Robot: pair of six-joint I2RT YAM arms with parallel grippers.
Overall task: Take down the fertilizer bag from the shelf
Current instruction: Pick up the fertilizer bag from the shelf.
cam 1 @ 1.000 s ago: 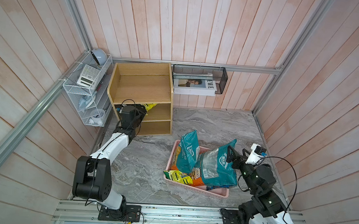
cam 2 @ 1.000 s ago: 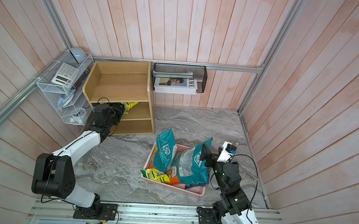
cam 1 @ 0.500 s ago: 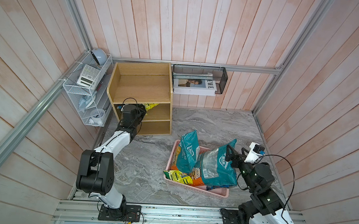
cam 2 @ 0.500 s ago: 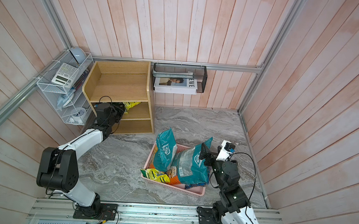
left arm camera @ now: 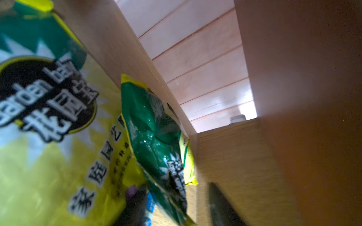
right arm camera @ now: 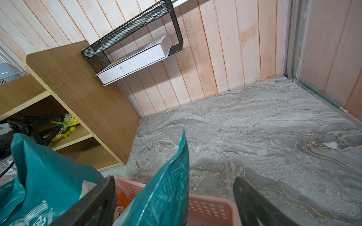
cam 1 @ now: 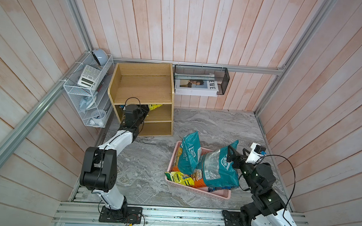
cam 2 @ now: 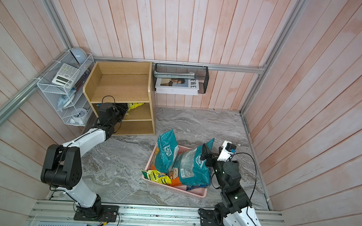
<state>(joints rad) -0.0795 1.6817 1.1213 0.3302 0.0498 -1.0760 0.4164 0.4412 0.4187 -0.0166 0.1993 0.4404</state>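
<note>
Fig.: fertilizer bag (left arm camera: 156, 140) sits on shelf's (cam 1: 143, 87) mid tier. Your L gripper (left arm camera: 174, 187): jaws part open around bag's corner. R gripper (right arm camera: 174, 179): jaws wide apart, holding nothing, above pink basket (right arm camera: 211, 209).

Left arm (cam 1: 117, 139) outstretched, left fingers (left arm camera: 221, 207) seemingly half-closed; right fingers (right arm camera: 252, 203) spread wide.

Shelf (cam 1: 143, 87): one, of three tiers. On its middle tier, the left wrist view shows two yellow-and-green fertilizer bags: nearer fertilizer bag (left arm camera: 49, 156) and farther fertilizer bag (left arm camera: 156, 140). To the shelf's left, one white wire rack (cam 1: 74, 90) holding one calculator (cam 1: 89, 76). To its right, one black mesh basket (cam 1: 225, 81) with one white book (cam 1: 196, 87). In front of the shelf, one pink basket (cam 1: 218, 193) holding two teal bags, tall teal bag (cam 1: 189, 155) and wide teal bag (cam 1: 219, 170), plus one yellow packet (cam 1: 178, 177).
</note>
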